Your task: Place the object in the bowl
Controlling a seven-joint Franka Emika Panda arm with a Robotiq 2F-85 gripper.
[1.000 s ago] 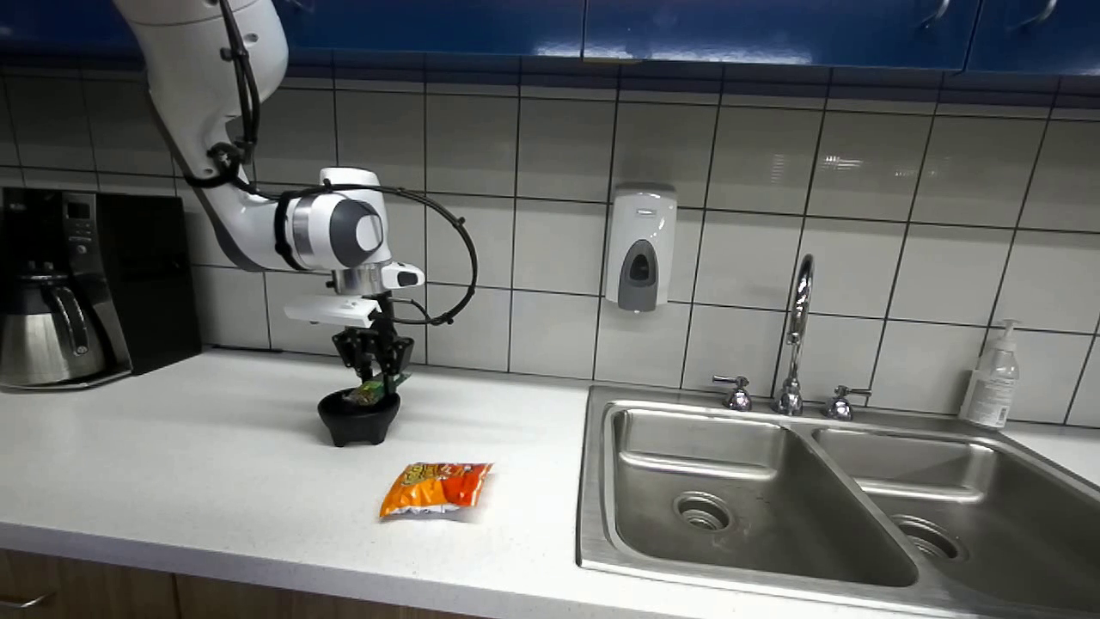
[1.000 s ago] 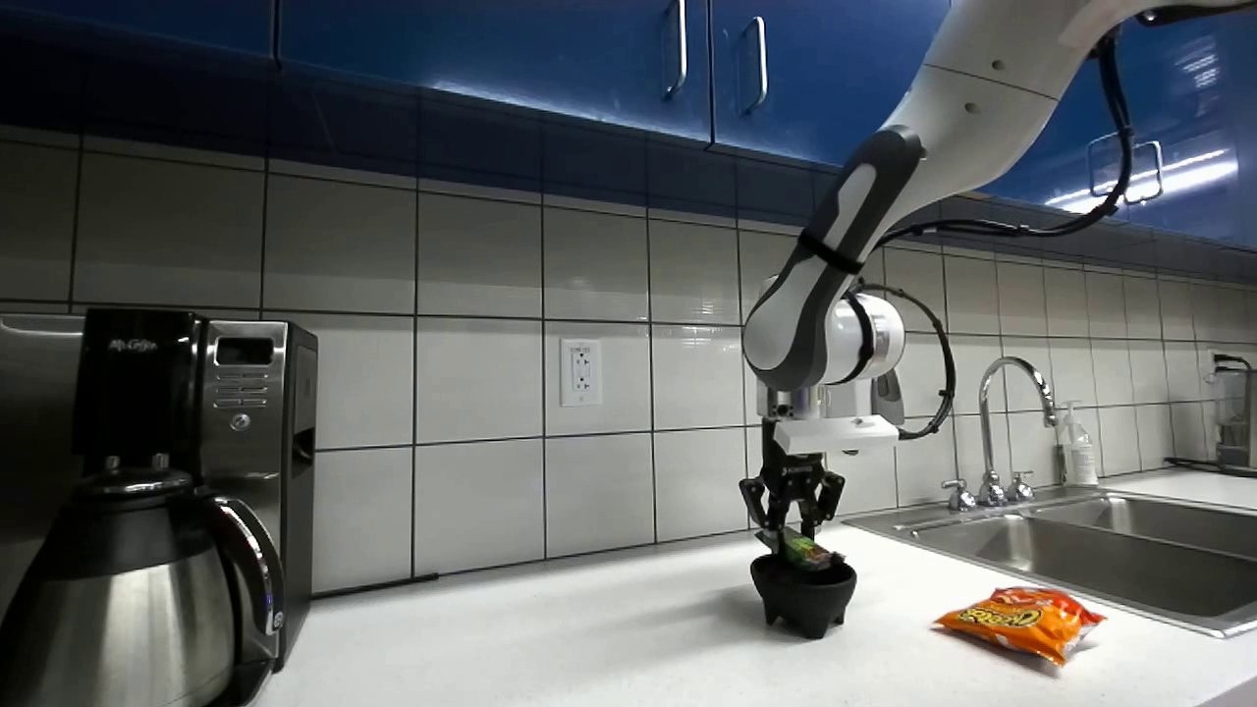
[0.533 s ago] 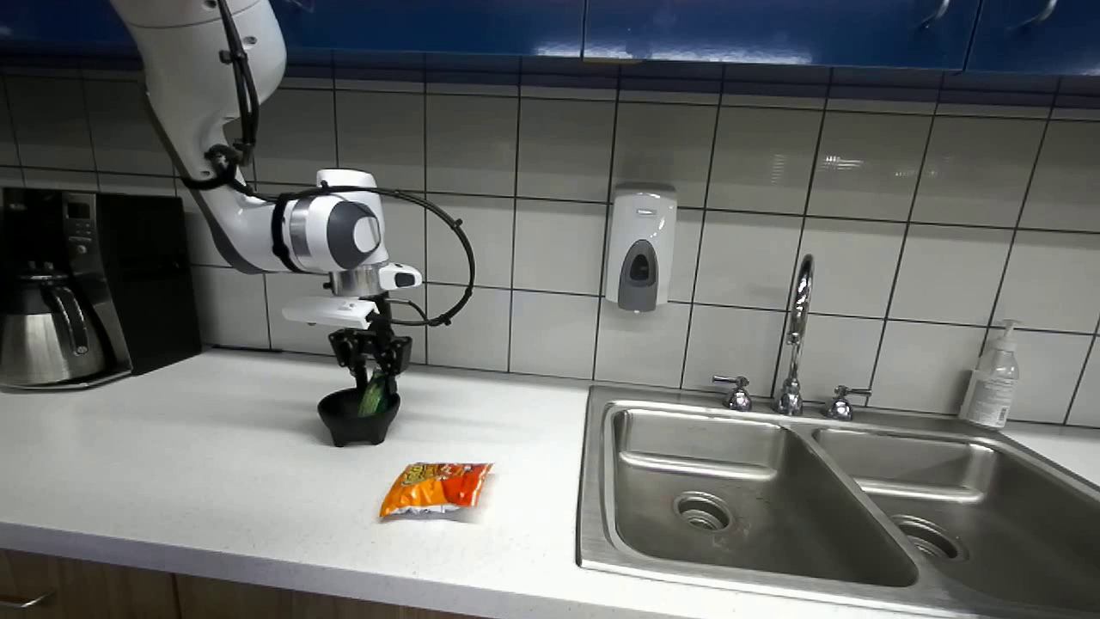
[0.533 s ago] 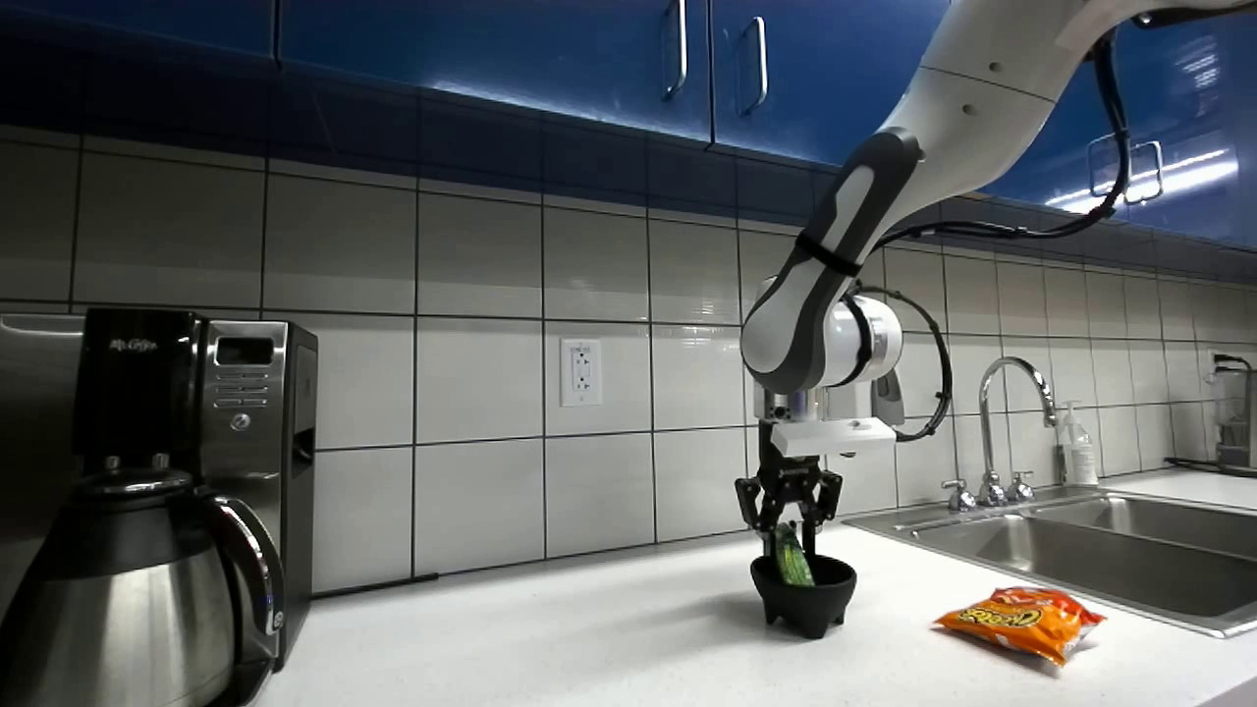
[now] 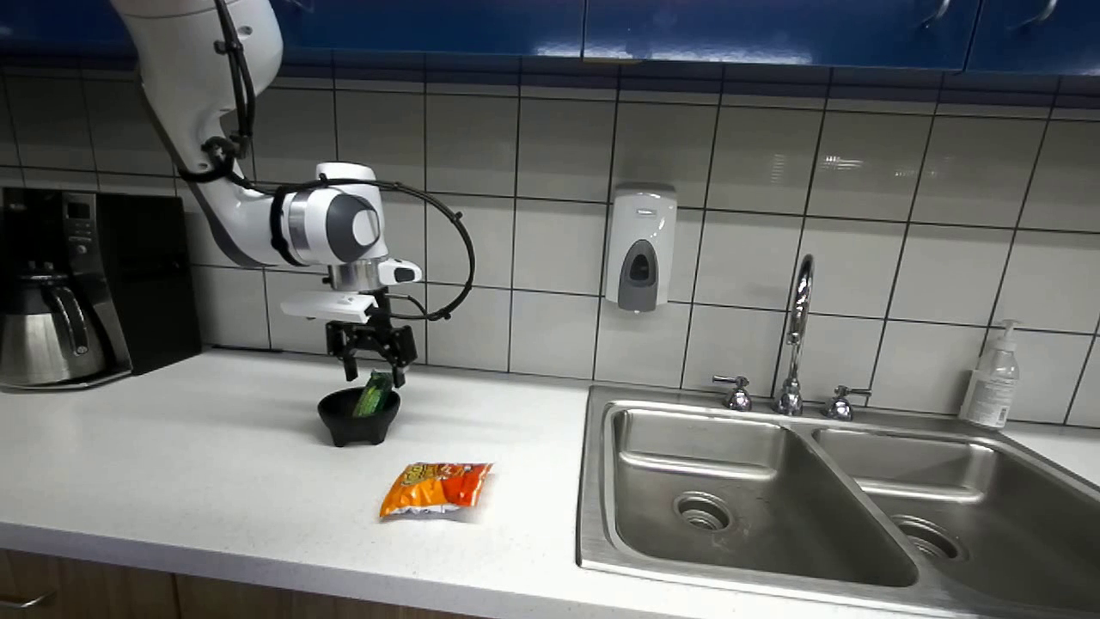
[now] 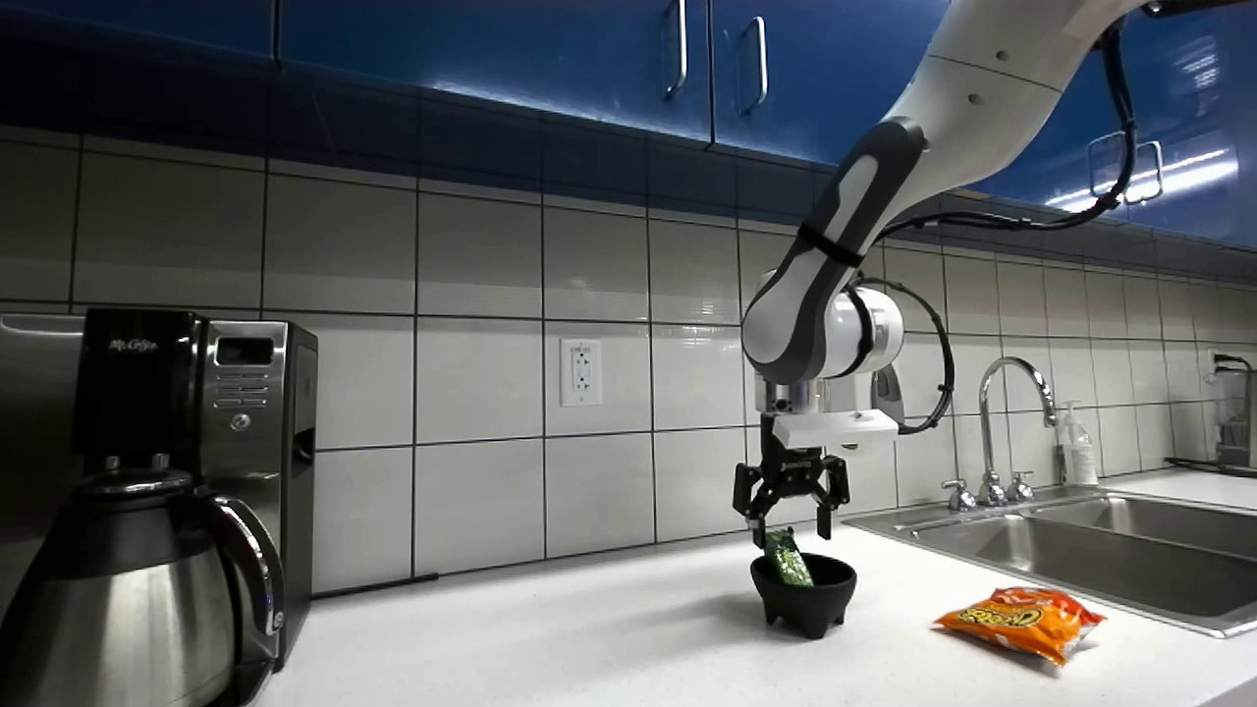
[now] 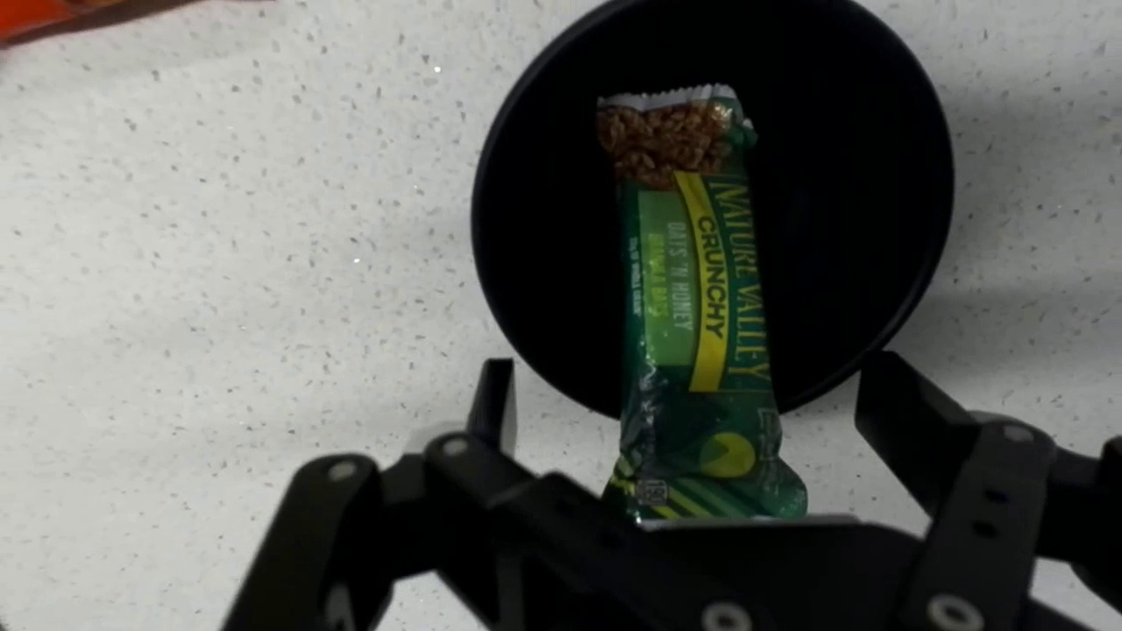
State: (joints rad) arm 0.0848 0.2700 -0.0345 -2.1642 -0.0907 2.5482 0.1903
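The object is a green granola bar wrapper point(image 7: 692, 307), tilted in the black bowl point(image 7: 850, 175) with its lower end inside. Its upper end sticks up over the rim, seen in both exterior views on the bar point(image 5: 373, 395) and the bowl point(image 6: 805, 599). Just above the bowl my gripper point(image 6: 792, 538) stands open, pointing down. In the wrist view the two fingers point(image 7: 496, 403) are wide apart on either side of the bar's upper end, with gaps on both sides. The bar's very top edge is hidden behind the gripper body.
An orange-red snack packet point(image 5: 438, 488) lies on the counter near the bowl, towards the sink point(image 5: 595, 490). A coffee maker point(image 6: 157, 550) stands at the opposite end. The tiled wall point(image 5: 468, 327) runs close behind the arm, under blue cabinets point(image 6: 491, 59).
The gripper has opened and let go of the bar, then risen a little. The bar has swung from lying across the bowl's top to leaning steeply inside it. Bowl and packet have not moved.
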